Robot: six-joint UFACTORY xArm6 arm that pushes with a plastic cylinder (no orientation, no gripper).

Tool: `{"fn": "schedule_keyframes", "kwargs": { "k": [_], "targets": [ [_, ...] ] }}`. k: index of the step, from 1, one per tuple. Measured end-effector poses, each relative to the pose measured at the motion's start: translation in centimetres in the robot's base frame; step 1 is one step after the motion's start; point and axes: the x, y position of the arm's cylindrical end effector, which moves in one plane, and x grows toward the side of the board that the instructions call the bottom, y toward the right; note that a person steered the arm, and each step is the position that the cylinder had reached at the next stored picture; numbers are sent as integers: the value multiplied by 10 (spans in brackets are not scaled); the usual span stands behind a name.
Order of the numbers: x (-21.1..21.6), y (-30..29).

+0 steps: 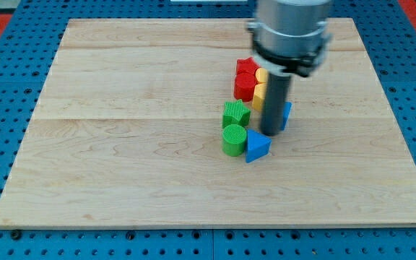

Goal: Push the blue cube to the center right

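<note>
The blue cube (286, 115) sits just right of board centre, mostly hidden behind my tip (270, 133), which has no jaws to open or close and stands at its left face. Close by to the left are the blue triangular block (258, 147), green cylinder (233, 139), green block (235, 114), yellow blocks (260, 92) and red blocks (246, 79). An off-centre push could spin the cube aside, or drag neighbours along.
</note>
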Motion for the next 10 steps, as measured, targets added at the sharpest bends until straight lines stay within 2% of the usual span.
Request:
{"fn": "schedule_keyframes", "kwargs": {
  "k": [1,2,3,4,6,7,8,9,10],
  "targets": [
    [-1,56],
    [-13,5],
    [15,22],
    [8,-50],
    [-43,-49],
    [-50,-28],
    [-47,12],
    [-1,4],
    [7,15]
  ]
}}
